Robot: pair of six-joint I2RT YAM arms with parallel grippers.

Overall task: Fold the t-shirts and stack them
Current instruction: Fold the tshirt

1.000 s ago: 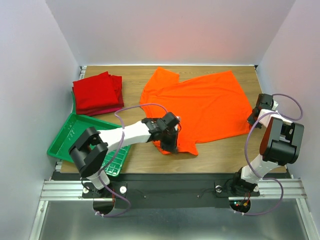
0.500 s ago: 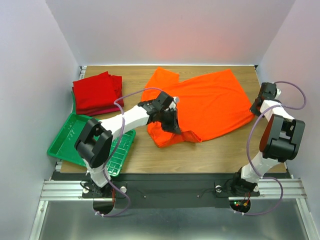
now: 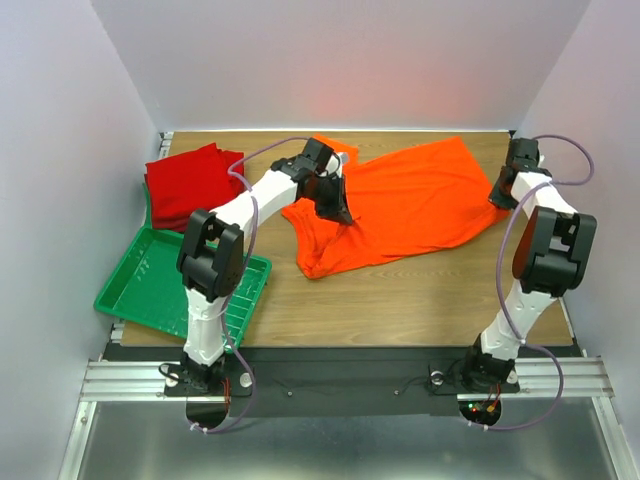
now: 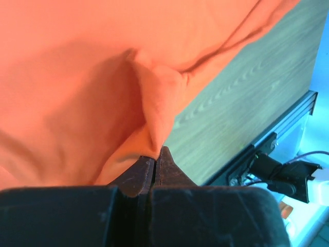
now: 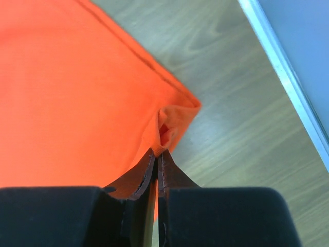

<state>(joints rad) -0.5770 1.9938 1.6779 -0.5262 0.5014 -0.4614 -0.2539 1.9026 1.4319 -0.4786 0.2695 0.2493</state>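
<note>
1. Nearest the arm bases, the green tray (image 3: 150, 285) sits at the left front of the worktop (image 3: 430, 300). The worktop's near strip now lies bare where orange cloth lay a second ago.
2. Mid-worktop, the left claw (image 4: 156, 156) is clamped shut on a pinched peak of the orange t-shirt (image 3: 420, 200). It has swung the shirt's near hem away from the front edge and over its left half.
3. On the right, the right claw (image 5: 158, 153) has its fingers together on the shirt's corner and has carried that corner farther back along the right edge.
4. The double lift reads as a lengthwise fold under way but not finished: the near edge is raised and rumpled, not yet laid flat.
5. The orange shirt lies across the centre and right of the worktop, bright and soft, bunched at its near-left lobe, one sleeve pointing toward the far wall.
6. Farthest left, the red t-shirts (image 3: 195, 185) wait folded in a flat pile, apart from the orange one.
</note>
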